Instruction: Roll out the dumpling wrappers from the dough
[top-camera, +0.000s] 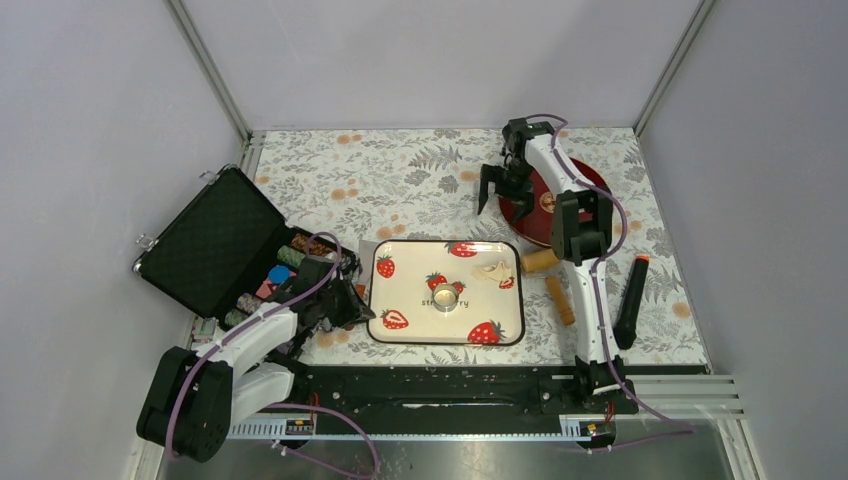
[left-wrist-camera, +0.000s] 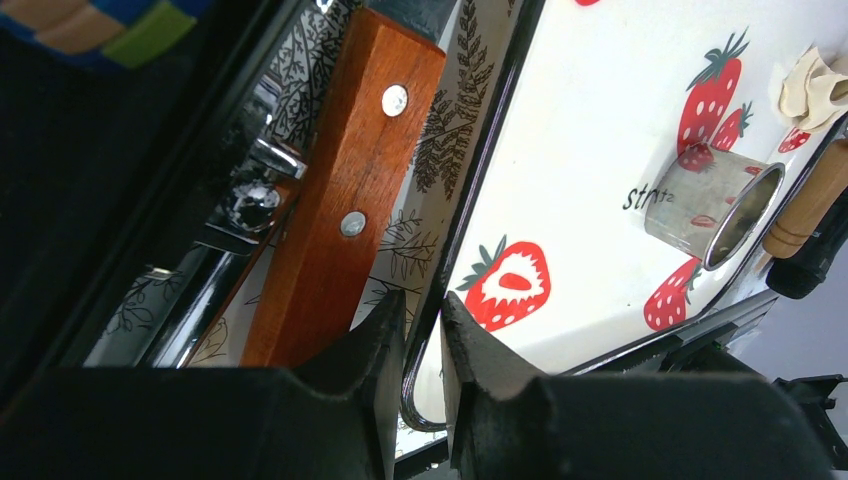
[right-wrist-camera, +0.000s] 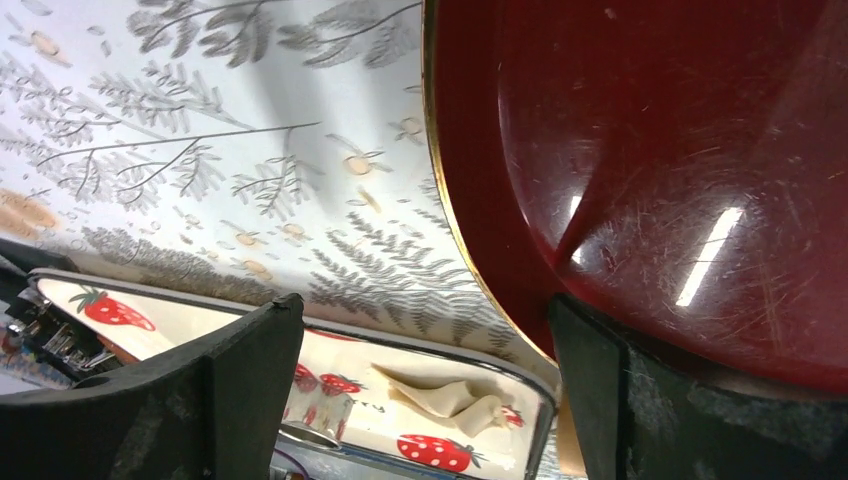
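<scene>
The dough (top-camera: 495, 270) is a small crumpled pale-cream scrap at the right end of the strawberry tray (top-camera: 400, 328); it also shows in the right wrist view (right-wrist-camera: 450, 400) and the left wrist view (left-wrist-camera: 812, 85). A metal ring cutter (top-camera: 446, 296) stands mid-tray. No round wrapper shows. My left gripper (left-wrist-camera: 423, 300) sits at the tray's left rim, its jaws closed to a narrow gap with the black rim between them. My right gripper (top-camera: 497, 190) is wide open and empty, straddling the left edge of the red plate (top-camera: 575, 180).
Two tan wooden roller pieces (top-camera: 540, 261) (top-camera: 560, 300) lie right of the tray, and a black tool with an orange tip (top-camera: 630, 300) beyond them. An open black case (top-camera: 215, 240) with chips stands at the left. A wooden-handled knife (left-wrist-camera: 340, 190) lies between case and tray.
</scene>
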